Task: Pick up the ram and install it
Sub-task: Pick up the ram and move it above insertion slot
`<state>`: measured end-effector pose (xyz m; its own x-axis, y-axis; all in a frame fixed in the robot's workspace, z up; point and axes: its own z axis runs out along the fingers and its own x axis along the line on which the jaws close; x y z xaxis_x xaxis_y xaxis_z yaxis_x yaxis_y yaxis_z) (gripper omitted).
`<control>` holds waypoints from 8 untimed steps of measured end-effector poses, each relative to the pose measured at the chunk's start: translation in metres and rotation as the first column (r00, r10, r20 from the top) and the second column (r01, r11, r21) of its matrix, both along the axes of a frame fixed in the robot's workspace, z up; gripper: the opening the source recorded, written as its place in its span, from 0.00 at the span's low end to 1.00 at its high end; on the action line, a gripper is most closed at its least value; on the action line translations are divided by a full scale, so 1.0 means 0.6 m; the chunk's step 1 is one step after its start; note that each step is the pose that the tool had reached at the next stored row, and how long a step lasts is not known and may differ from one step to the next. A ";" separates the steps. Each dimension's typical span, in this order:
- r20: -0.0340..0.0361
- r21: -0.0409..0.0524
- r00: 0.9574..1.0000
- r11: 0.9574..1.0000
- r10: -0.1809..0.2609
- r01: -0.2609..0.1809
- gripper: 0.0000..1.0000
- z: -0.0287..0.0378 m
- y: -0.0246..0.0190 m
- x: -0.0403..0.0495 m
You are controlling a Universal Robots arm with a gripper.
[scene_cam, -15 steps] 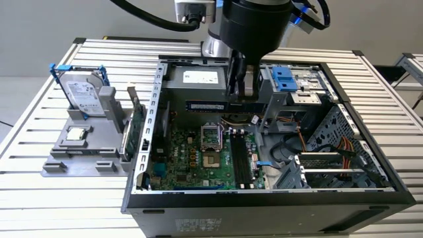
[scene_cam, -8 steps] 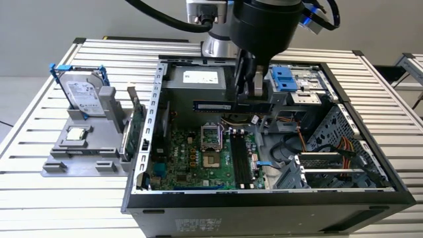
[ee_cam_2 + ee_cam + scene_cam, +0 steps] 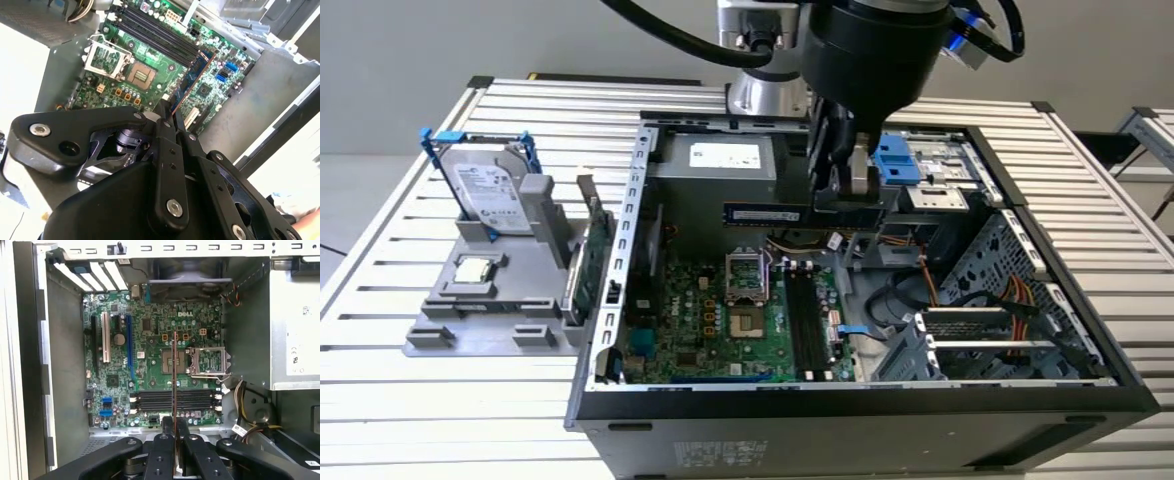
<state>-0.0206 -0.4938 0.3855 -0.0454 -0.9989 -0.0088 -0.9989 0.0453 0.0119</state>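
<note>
The ram (image 3: 766,215) is a narrow blue-green strip with small black chips, and my gripper (image 3: 845,196) is shut on it near its middle. It hangs above the open computer case (image 3: 640,200), over the far part of the motherboard (image 3: 700,315). In the second wrist view the ram (image 3: 193,76) sticks out from between the black fingertips (image 3: 165,111). In the first wrist view the ram (image 3: 175,375) appears edge-on, held by my gripper (image 3: 175,424), and crosses the black memory slots (image 3: 160,401) at a right angle. The memory slots (image 3: 803,322) lie beside the processor socket (image 3: 747,322).
On the exterior view's left, a grey stand (image 3: 447,335) holds a hard drive (image 3: 494,195), a small square processor chip (image 3: 476,268) and an upright green expansion card (image 3: 594,262). Inside the case are a power supply (image 3: 720,155), cables (image 3: 927,290) and a drive cage (image 3: 994,345).
</note>
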 end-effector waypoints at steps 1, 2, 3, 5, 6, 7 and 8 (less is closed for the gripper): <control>0.000 0.000 1.000 1.000 0.000 0.000 0.00 0.000 0.0000 0.002; 0.000 0.000 1.000 1.000 0.000 0.000 0.00 0.000 0.0000 0.005; 0.000 0.000 1.000 1.000 0.000 0.000 0.00 0.000 0.0000 0.007; 0.000 0.000 1.000 1.000 0.000 0.000 0.00 0.000 0.0000 0.012; 0.000 0.000 1.000 1.000 0.000 0.000 0.00 0.000 0.0000 0.014; 0.000 0.000 1.000 1.000 0.000 0.000 0.00 0.000 0.0000 0.017; 0.000 0.000 1.000 1.000 0.000 0.000 0.00 0.000 0.0000 0.019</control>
